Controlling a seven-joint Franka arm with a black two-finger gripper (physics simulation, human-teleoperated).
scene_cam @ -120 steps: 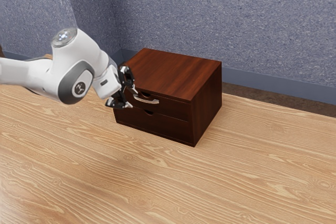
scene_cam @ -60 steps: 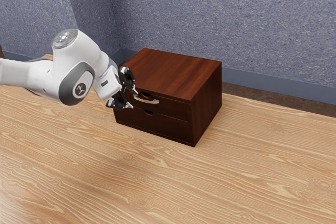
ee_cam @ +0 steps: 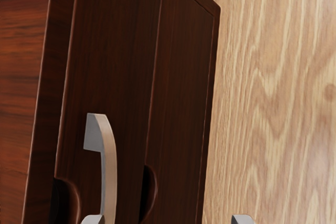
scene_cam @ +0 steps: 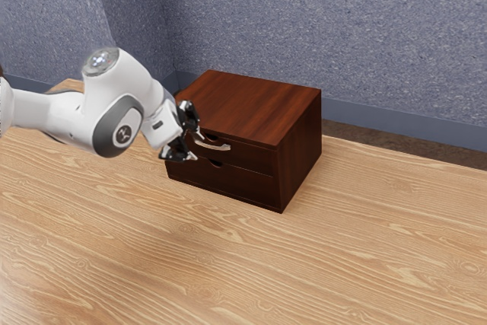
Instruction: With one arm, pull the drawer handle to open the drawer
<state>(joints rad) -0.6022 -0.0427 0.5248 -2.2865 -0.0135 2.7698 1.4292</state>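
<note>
A dark wooden cabinet (scene_cam: 255, 108) with two drawers stands on the table. Its upper drawer (scene_cam: 247, 155) carries a curved silver handle (scene_cam: 212, 143) and sits flush with the cabinet front, shut. My black gripper (scene_cam: 186, 133) is open right at the handle's end nearest the exterior view's left, one finger above and one below it. In the wrist view the handle (ee_cam: 107, 166) runs down the upper drawer front (ee_cam: 110, 61), beside the lower drawer (ee_cam: 181, 103). Two grey fingertips (ee_cam: 242, 219) stand wide apart, one of them just by the handle's end.
The cabinet rests on a light wooden table (scene_cam: 319, 256) with wide free room in front and toward the exterior view's right. A grey wall (scene_cam: 342, 20) rises behind, beyond the table's far edge.
My arm has shifted a little toward the exterior view's right, bringing the open gripper closer to the handle. The drawer has not moved.
</note>
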